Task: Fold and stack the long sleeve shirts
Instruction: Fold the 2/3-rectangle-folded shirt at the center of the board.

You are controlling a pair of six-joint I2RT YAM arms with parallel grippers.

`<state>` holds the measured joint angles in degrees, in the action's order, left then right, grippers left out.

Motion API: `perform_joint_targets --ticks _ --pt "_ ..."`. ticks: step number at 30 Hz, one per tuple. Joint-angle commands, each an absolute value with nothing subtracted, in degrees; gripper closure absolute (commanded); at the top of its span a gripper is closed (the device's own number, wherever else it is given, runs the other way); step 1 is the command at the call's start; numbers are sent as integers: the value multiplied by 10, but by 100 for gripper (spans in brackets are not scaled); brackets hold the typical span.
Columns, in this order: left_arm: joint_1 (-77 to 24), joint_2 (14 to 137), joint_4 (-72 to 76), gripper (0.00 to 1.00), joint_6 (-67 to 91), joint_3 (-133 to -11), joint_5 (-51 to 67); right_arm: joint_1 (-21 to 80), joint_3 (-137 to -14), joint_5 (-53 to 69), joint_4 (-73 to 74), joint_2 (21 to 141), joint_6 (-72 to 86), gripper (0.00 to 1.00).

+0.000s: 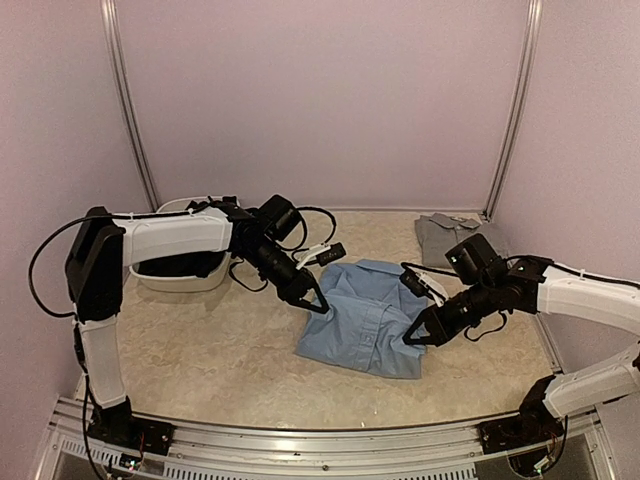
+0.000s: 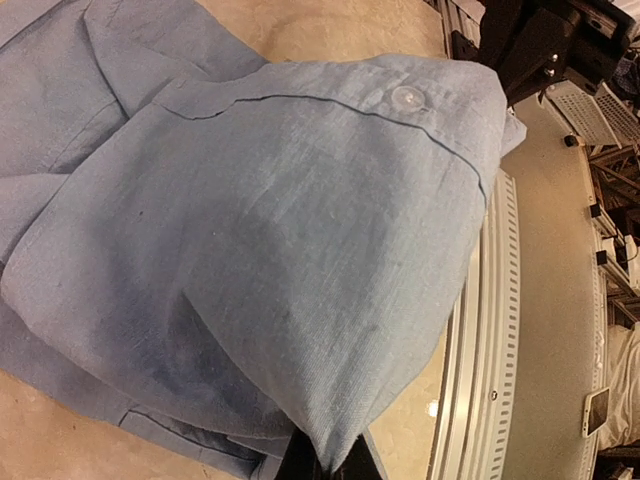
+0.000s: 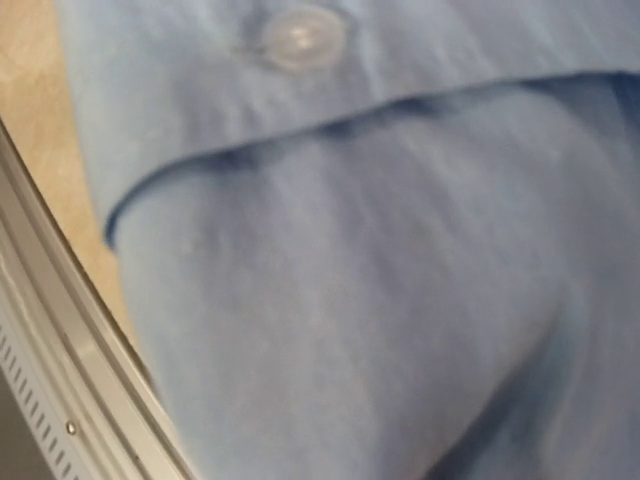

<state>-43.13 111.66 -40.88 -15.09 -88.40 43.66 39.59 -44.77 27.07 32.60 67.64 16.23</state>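
Observation:
A light blue long sleeve shirt lies partly folded in the middle of the table. My left gripper is shut on its left edge, and in the left wrist view the blue cloth runs down into the pinch of the gripper. On the shirt's right edge my right gripper is shut too. Blue cloth and a button fill the right wrist view and hide the fingers. A grey shirt lies folded at the back right.
A white tub stands at the back left behind my left arm, with something black inside. The metal rail of the table's near edge runs just in front of the blue shirt. Walls close in the back and sides.

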Motion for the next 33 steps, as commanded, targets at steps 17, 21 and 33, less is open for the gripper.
perform_joint_targets --ticks 17,21,33 --pt "-428 1026 -410 100 -175 -788 454 413 -382 471 187 644 253 100" --pt "-431 1003 -434 100 -177 -766 441 429 -361 474 158 639 281 100" --pt "-460 887 -436 100 -134 -664 433 510 -336 460 96 630 350 100"
